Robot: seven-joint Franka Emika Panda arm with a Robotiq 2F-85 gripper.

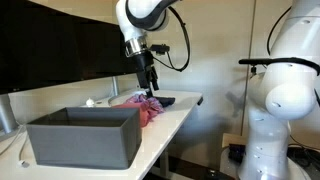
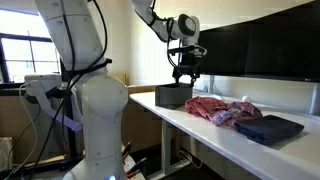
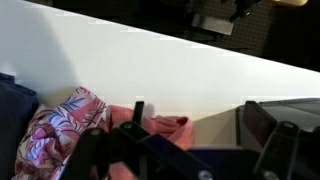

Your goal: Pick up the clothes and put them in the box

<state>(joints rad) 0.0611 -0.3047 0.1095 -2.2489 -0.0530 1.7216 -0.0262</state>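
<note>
A heap of pink and red floral clothes (image 1: 140, 108) lies on the white table, seen in both exterior views (image 2: 218, 110), with a dark blue garment (image 2: 268, 128) beside it. The dark grey open box (image 1: 85, 135) stands at the table's end (image 2: 173, 95). My gripper (image 1: 150, 84) (image 2: 185, 72) hangs open and empty above the table, over the edge of the clothes nearest the box. In the wrist view the spread fingers (image 3: 200, 125) frame the red cloth (image 3: 160, 128), with floral cloth (image 3: 65, 130) at the left. A grey surface (image 3: 215, 132) at the right seems to be the box.
Dark monitors (image 2: 260, 45) stand along the back of the table (image 1: 185, 108). My own white base (image 2: 85, 90) stands close to the table (image 1: 285, 95). A small white object (image 1: 90, 102) lies behind the box.
</note>
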